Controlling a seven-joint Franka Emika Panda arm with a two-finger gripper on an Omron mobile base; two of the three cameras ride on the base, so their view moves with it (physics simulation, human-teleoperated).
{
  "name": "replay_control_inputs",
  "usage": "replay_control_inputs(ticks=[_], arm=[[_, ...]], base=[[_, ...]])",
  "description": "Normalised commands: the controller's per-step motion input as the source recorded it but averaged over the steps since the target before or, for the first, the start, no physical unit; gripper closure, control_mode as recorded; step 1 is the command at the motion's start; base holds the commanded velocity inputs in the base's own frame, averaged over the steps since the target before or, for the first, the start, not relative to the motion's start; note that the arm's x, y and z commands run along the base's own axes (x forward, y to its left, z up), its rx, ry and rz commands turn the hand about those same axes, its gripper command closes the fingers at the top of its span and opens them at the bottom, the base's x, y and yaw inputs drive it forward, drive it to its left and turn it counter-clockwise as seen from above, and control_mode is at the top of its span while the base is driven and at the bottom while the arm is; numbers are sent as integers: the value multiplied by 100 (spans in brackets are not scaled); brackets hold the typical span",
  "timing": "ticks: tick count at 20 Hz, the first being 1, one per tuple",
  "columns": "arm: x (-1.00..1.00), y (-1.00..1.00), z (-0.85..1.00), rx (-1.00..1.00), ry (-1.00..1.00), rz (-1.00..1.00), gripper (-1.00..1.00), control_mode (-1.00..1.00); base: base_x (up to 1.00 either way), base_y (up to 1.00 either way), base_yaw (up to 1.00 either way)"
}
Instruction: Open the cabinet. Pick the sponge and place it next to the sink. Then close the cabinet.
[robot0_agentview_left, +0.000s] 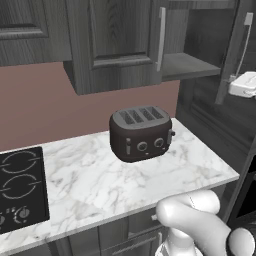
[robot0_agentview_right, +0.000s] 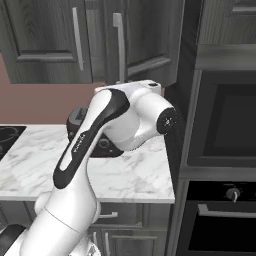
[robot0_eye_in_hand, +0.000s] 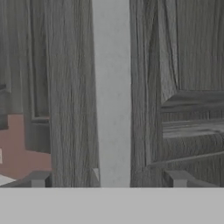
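Tool: my two-finger tool (robot0_eye_in_hand: 109, 178) stands with its jaws wide apart, one dark fingertip (robot0_eye_in_hand: 38, 178) on each side of the long vertical silver bar handle (robot0_eye_in_hand: 111, 92) — nothing is gripped.
Cabinet: the tall dark grey wood-grain wall cabinet (robot0_agentview_left: 115, 45) hangs above the counter; in the left base view one panelled door stands swung outward, baring a grey shelf (robot0_agentview_left: 190, 65) beside it.
Counter: the white marble counter (robot0_agentview_left: 125, 175) carries a dark four-slot toaster (robot0_agentview_left: 141, 132), with a black cooktop (robot0_agentview_left: 20, 187) at its left end.
Sponge: I cannot tell where it lies.
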Motion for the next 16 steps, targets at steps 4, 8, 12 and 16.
replay_control_inputs(ticks=[4,8,12,16], arm=[[56,34,0,0,0,-23,-100,-100],[60,27,2,0,-2,-19,-100,-100],[85,14,0,0,-1,-13,-100,-100],[54,0,0,1,0,-2,-100,-100]], base=[[0,0,0],[0,0,0],[0,0,0],[0,0,0]])
